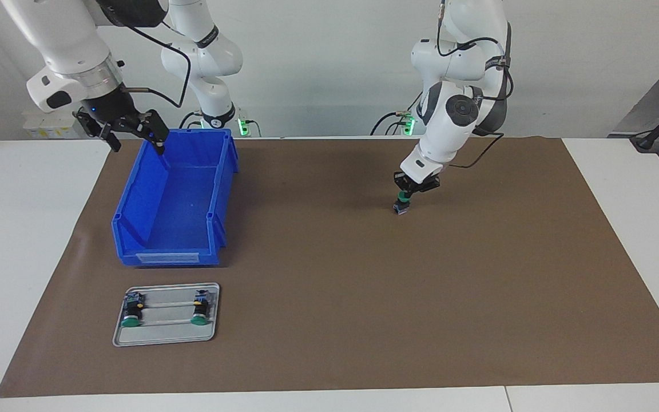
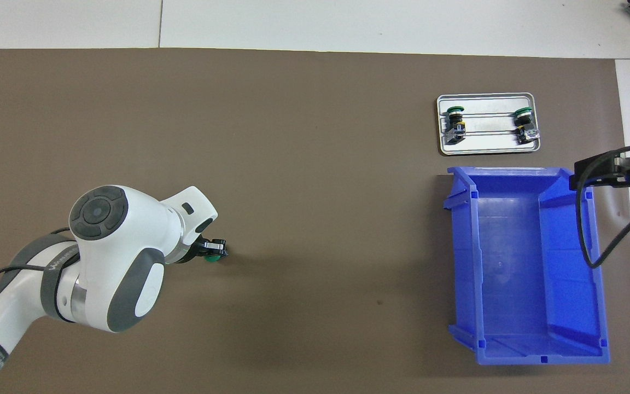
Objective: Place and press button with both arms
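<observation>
The right gripper [image 1: 135, 131] is held wide open and empty over the blue bin [image 1: 175, 252], above its rim farthest from the robots. Well apart from the bin, toward the left arm's end, the button [image 1: 403, 203] stands upright directly beneath the shut left gripper [image 1: 411, 190], on the brown mat [image 1: 364, 320]. Bare mat surrounds the button.

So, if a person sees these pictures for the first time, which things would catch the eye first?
Probably the big empty blue plastic bin at the right arm's end of the brown mat, with the open right pincer hanging over its rim. Next, the left pincer, shut and empty just above a small green-capped push-button set upright on the mat. Two similar buttons lie in a flat grey metal tray, farther from the robots than the bin.
</observation>
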`<state>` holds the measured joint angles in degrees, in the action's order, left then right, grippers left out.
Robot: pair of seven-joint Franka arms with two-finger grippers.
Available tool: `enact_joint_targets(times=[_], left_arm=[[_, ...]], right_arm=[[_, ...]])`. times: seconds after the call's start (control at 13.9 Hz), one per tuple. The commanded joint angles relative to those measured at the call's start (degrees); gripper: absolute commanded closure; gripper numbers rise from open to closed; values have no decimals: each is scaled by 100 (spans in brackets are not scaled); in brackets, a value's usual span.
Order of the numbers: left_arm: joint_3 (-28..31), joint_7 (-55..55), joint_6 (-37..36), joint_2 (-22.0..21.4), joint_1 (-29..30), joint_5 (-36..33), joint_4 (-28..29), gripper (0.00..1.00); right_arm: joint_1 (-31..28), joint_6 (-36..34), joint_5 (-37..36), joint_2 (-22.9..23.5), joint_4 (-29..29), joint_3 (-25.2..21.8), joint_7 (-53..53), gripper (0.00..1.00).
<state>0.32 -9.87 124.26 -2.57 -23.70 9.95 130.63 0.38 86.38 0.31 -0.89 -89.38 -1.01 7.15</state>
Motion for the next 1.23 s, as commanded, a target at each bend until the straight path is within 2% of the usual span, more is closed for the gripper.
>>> enact_joint_targets(times=[0.0,0.29,0.5,0.72,0.94,1.15], left_arm=[[56,-138,361,-104,-144,-116,445,100],[56,-138,459,-104,-214,-116,534,100],[73,-120,275,-34,-171,-116,298,100],[100,-120,-505,115,-100,-116,-448,100],[117,-94,-1577,379,172,-142,-1546,100],[126,-41,-2395,678,532,-659,-2548,100]], right_arm=[[-82,-7,83,-122,-124,66,-135,0],[-82,-7,83,-122,-124,66,-135,0],[-82,-7,83,-122,-124,66,-135,0],[-82,-7,83,-122,-124,66,-135,0],[-82,-7,83,-122,-124,66,-135,0],[-82,-7,83,-122,-124,66,-135,0]])
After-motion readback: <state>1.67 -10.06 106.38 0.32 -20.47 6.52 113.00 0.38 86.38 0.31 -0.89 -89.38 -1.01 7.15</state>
